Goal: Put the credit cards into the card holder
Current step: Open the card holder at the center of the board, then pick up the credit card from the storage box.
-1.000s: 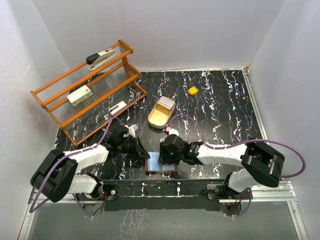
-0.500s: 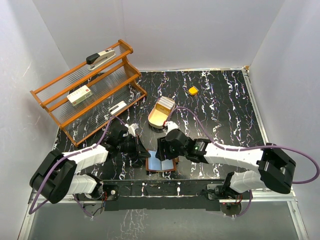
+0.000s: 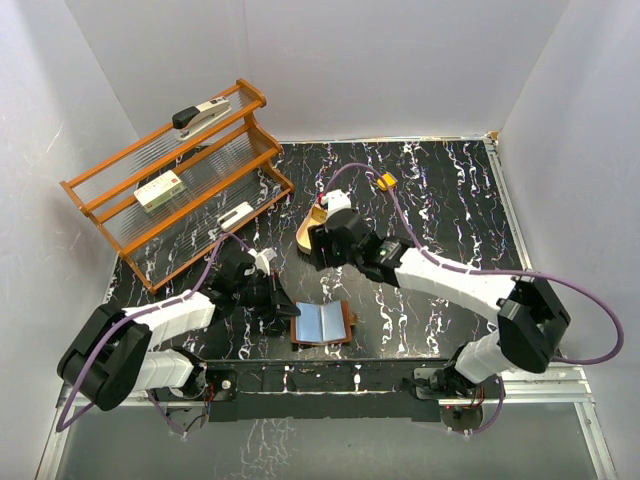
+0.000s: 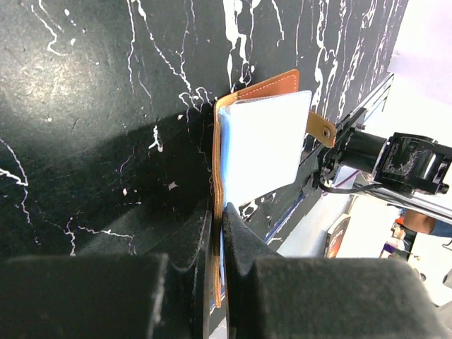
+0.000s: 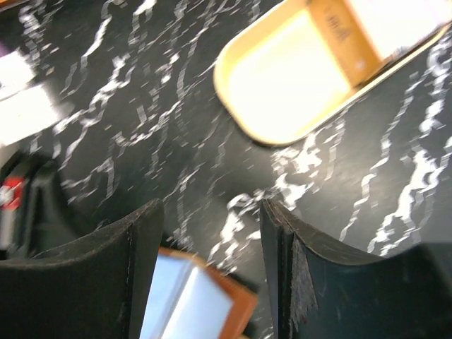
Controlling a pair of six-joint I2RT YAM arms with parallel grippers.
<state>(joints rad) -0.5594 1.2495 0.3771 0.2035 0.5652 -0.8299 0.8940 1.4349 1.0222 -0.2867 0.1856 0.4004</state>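
The brown card holder (image 3: 322, 324) lies open near the front edge, a pale bluish card showing inside it (image 4: 268, 141). My left gripper (image 3: 283, 310) is shut on the holder's left edge (image 4: 217, 233). My right gripper (image 3: 320, 250) hangs open and empty (image 5: 210, 208) above the table between the holder (image 5: 191, 304) and the wooden tray (image 5: 282, 131). Several pale credit cards stand in the tray, behind a tan (image 5: 344, 32) piece. In the top view my right wrist hides most of the tray (image 3: 311, 226).
A wooden rack (image 3: 180, 180) stands at the back left, with a stapler (image 3: 198, 116) on top and a white-and-green box (image 3: 160, 190) on a shelf. A small yellow block (image 3: 386, 181) lies at the back. White walls close in the table.
My right gripper has lifted off the card holder and moved back toward the tray, its jaws spreading wider. A card stays in the holder. My left gripper has kept its hold.
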